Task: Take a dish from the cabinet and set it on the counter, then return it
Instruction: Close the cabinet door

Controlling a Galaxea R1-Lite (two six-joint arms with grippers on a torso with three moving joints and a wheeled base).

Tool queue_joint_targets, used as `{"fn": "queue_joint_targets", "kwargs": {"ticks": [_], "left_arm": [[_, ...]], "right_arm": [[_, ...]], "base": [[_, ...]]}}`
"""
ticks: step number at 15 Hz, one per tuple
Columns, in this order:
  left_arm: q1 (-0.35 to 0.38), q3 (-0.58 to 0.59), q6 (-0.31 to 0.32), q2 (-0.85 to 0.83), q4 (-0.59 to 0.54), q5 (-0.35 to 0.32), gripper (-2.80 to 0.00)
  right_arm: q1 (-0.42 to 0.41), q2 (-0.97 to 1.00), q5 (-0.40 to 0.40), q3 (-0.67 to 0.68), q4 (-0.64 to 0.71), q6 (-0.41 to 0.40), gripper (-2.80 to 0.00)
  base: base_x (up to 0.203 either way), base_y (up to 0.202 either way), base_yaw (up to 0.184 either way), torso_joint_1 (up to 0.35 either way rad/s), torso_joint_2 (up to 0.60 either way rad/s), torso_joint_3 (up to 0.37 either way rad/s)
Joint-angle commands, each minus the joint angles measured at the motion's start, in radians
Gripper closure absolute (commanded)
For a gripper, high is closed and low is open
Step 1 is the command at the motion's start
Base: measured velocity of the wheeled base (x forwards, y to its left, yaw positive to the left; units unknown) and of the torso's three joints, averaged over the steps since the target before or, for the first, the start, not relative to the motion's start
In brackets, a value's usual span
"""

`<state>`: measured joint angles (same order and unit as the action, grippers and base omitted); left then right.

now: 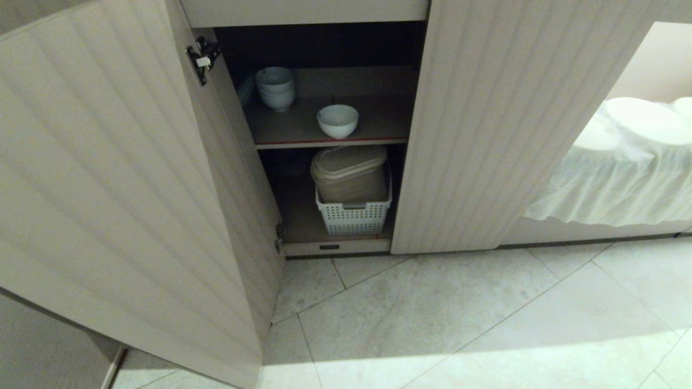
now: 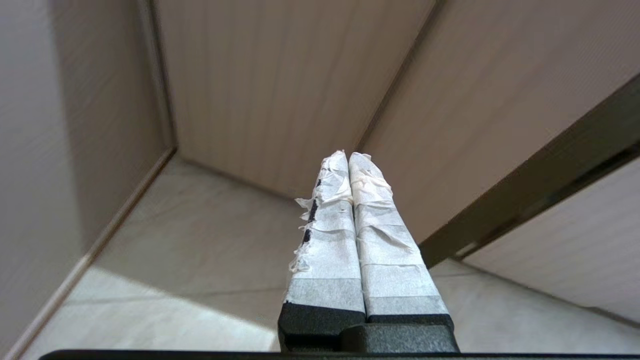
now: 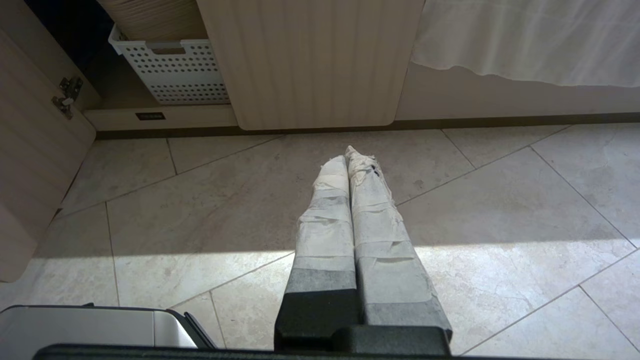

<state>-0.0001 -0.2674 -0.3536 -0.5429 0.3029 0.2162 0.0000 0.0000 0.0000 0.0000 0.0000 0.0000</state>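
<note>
The dish [image 1: 338, 120], a small white bowl, stands alone near the front of the upper shelf [image 1: 292, 129] inside the open cabinet [image 1: 486, 135]. Neither arm shows in the head view. My left gripper [image 2: 348, 156] is shut and empty, its taped fingers pressed together low above the floor, pointing at the ribbed door [image 2: 280, 85]. My right gripper [image 3: 346, 156] is also shut and empty, hovering over the floor tiles in front of the cabinet's closed right door [image 3: 310, 60]. The counter is out of view.
A stack of white bowls [image 1: 275, 88] sits at the shelf's back left. Below, a white perforated basket [image 1: 354, 216] holds beige lidded containers [image 1: 350, 173]. The left door [image 1: 119, 189] swings wide open. A white cloth [image 1: 621, 178] hangs at right.
</note>
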Motion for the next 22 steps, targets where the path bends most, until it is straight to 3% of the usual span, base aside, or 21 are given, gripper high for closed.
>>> {"fn": "queue_joint_targets", "kwargs": {"ticks": [1, 3, 8, 13, 16, 22], "left_arm": [[0.035, -0.004, -0.012, -0.038, 0.013, -0.035, 0.00], [0.032, -0.004, -0.045, -0.046, 0.022, -0.061, 0.00], [0.046, -0.020, -0.048, -0.120, 0.078, -0.066, 0.00], [0.111, -0.072, -0.053, -0.170, 0.082, -0.088, 0.00], [0.123, -0.107, -0.093, -0.202, 0.084, -0.108, 0.00], [0.102, -0.107, -0.107, -0.206, 0.110, -0.270, 0.00]], "right_arm": [[0.000, 0.000, 0.000, 0.000, 0.000, 0.000, 0.00], [0.000, 0.000, 0.000, 0.000, 0.000, 0.000, 0.00], [0.000, 0.000, 0.000, 0.000, 0.000, 0.000, 0.00], [0.000, 0.000, 0.000, 0.000, 0.000, 0.000, 0.00], [0.000, 0.000, 0.000, 0.000, 0.000, 0.000, 0.00], [0.000, 0.000, 0.000, 0.000, 0.000, 0.000, 0.00]], "base": [[0.000, 0.000, 0.000, 0.000, 0.00, 0.000], [0.000, 0.000, 0.000, 0.000, 0.00, 0.000], [0.000, 0.000, 0.000, 0.000, 0.00, 0.000], [0.000, 0.000, 0.000, 0.000, 0.00, 0.000], [0.000, 0.000, 0.000, 0.000, 0.00, 0.000], [0.000, 0.000, 0.000, 0.000, 0.00, 0.000]]}}
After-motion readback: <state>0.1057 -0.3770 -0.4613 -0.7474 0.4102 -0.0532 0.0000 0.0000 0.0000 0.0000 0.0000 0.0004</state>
